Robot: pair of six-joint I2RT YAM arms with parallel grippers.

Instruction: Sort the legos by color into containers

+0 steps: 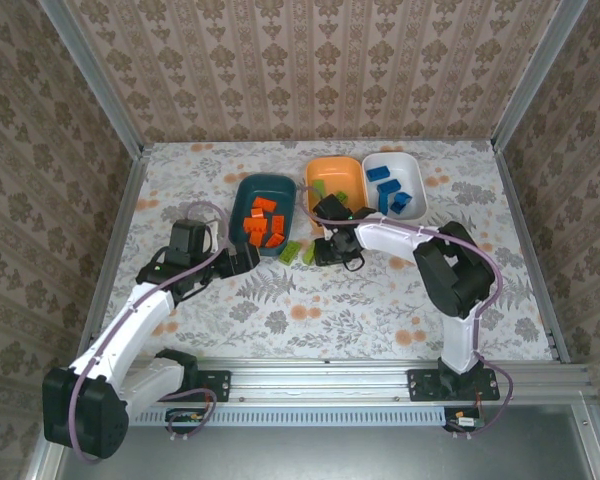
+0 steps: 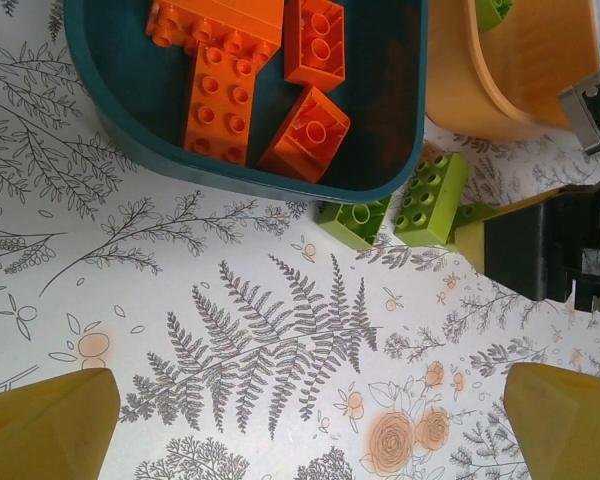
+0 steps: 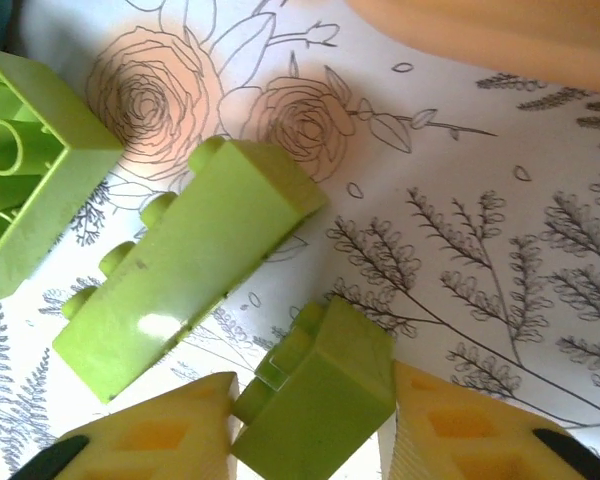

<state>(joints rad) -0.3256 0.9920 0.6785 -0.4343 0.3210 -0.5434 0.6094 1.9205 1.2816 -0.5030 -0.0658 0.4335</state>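
Fern-and-rose printed cloth (image 1: pixel 310 310) covers the table. Nearest the arm bases, the left gripper (image 2: pixel 305 425) hangs over bare cloth with its jaws spread wide, holding nothing. Just beyond, the right gripper (image 3: pixel 310 430) has its fingers pressed against opposite sides of a small green brick (image 3: pixel 325 385); whether the brick is clear of the cloth I cannot tell. Beside it lie a long green brick (image 3: pixel 190 280), tipped on its side, and a third green brick (image 3: pixel 20 180) with its hollow underside up, both just off the near corner of the teal bin (image 1: pixel 265 179).

These bricks look light, rigid and glossy, so likely a little slippery. The flat parallel side walls seem the surest place to pinch, rather than the studded top.

Farther back, the teal bin holds orange bricks (image 1: pixel 263 222), the orange bin (image 1: pixel 335 168) holds green pieces, and the white bin (image 1: pixel 410 168) holds blue bricks (image 1: pixel 385 175). Patterned wallpaper closes the rear. No brand, label or writing is legible anywhere.
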